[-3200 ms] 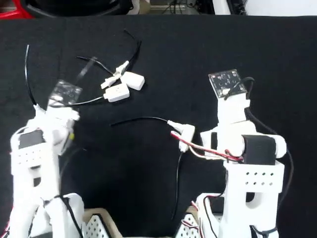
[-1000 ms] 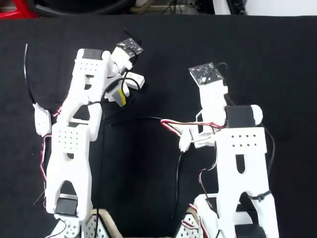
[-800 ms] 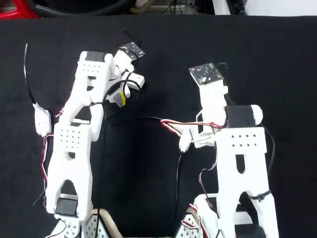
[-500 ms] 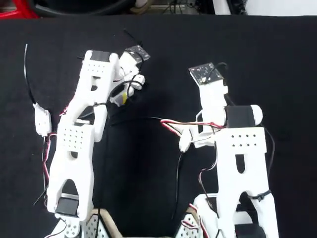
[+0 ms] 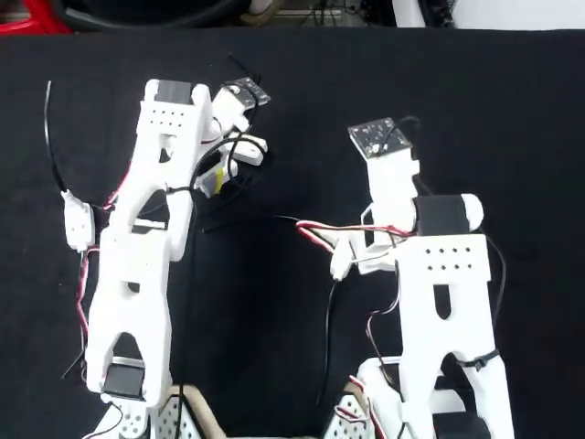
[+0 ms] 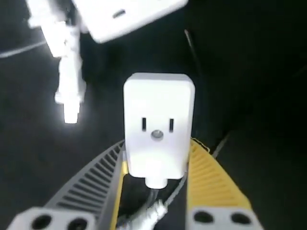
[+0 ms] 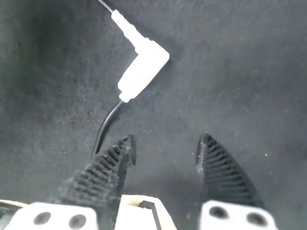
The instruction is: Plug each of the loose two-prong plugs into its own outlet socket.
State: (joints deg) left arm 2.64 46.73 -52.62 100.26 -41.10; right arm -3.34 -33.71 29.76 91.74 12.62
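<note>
At the left side of the black table (image 5: 512, 110) lies a small white piece (image 5: 77, 222) on a thin black cord. I cannot tell if it is a plug or a socket.

To its right the left arm stretches to the far left part of the table. The left gripper (image 6: 157, 146) is closed on an outlet socket (image 6: 158, 120), with one ribbed finger pressing each flat side. The socket's slots face the camera and are empty. Just beyond it lie a second socket (image 6: 124, 17) and a slim white plug (image 6: 64, 62), both apart from the held one.

I judge the socket to be light, hard and smooth plastic, so it may slip or turn if the plug pushes off-centre. The flat sides are the good place to hold it. The plug is small and should be taken by its body, not by the prongs or the cord, and its stiff cord will probably pull it aside.

Nearer the middle, an angled white piece (image 7: 144, 69) lies on its black cord (image 7: 103, 132). The right gripper (image 7: 165, 143) hangs above the cloth just on the near side of it, with its fingers wide apart and holding nothing.

The far edge of the table is near the left gripper, and cords cross there, so room is tight. Between the two arms and at the right, the cloth is open.
</note>
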